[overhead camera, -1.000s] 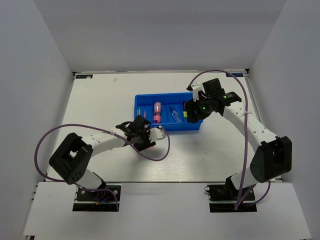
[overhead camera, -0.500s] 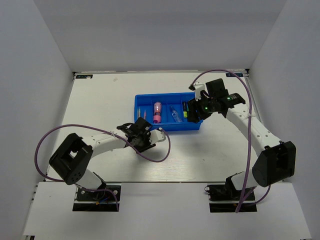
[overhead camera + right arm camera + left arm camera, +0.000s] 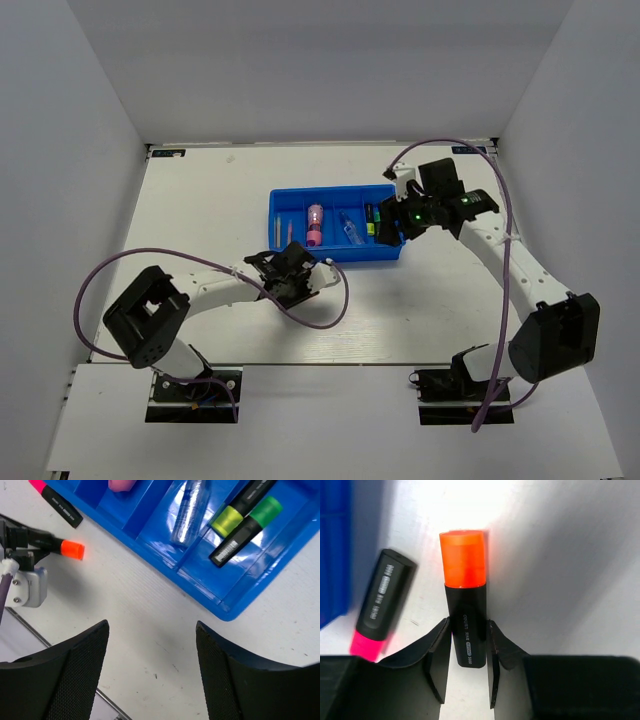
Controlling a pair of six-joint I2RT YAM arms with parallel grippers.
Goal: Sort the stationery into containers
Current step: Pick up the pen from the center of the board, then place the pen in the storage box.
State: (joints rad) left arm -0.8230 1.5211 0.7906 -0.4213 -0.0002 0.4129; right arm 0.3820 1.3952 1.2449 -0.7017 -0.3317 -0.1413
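The blue tray (image 3: 335,250) sits mid-table and holds thin pale sticks (image 3: 284,228), a pink marker (image 3: 314,225), a clear bluish pen (image 3: 190,510), and a yellow-capped highlighter (image 3: 235,512) beside a green-capped highlighter (image 3: 247,527). My left gripper (image 3: 469,650) is low on the table just in front of the tray (image 3: 332,555). Its jaws press both sides of an orange-capped black highlighter (image 3: 465,600), cap pointing away. A pink-capped highlighter (image 3: 380,610) lies on the table to its left. My right gripper (image 3: 150,670) is open and empty over the table beside the tray's right front corner.
White walls enclose the table on three sides. The left arm's purple cable (image 3: 320,315) loops over the table in front of the tray. The left gripper's white housing (image 3: 25,585) shows at the left of the right wrist view.
My left gripper has shifted a little right and towards me along the tray's front edge. My right gripper has risen slightly.
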